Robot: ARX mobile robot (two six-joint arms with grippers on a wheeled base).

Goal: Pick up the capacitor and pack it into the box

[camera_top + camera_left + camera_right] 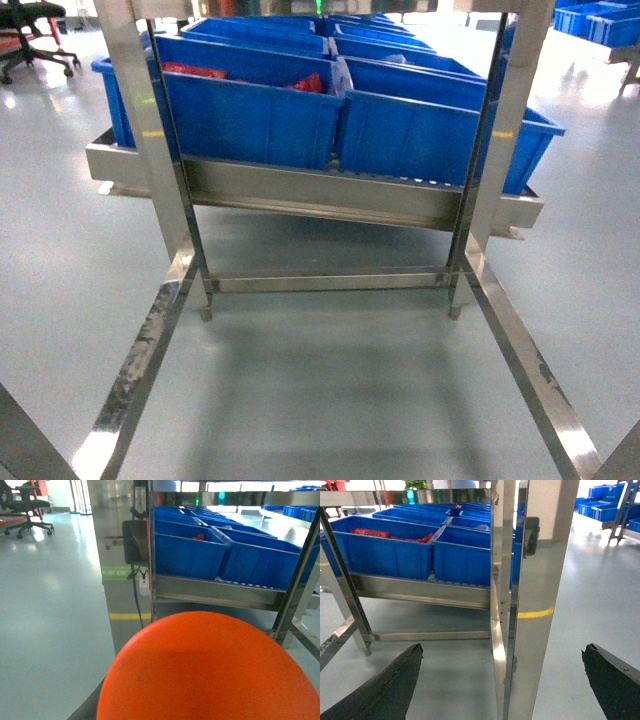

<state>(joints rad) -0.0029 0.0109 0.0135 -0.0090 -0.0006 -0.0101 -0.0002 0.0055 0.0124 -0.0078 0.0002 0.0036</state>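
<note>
- Grey factory floor (330, 390) is seen, with a steel rack (330, 195) carrying blue bins (250, 115).
- Right gripper (502, 680): fingers spread wide, empty — risk of clipping the rack post (530, 605) just ahead.
- Left gripper: partly closed, most likely holding the capacitor, an orange dome (210, 675) close to its camera.
- The capacitor is seen, but not the box.

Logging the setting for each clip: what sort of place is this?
Probably a factory or warehouse floor: rows of blue plastic bins on a stainless steel rack, a smooth grey floor, and more blue bins stacked further off.
</note>
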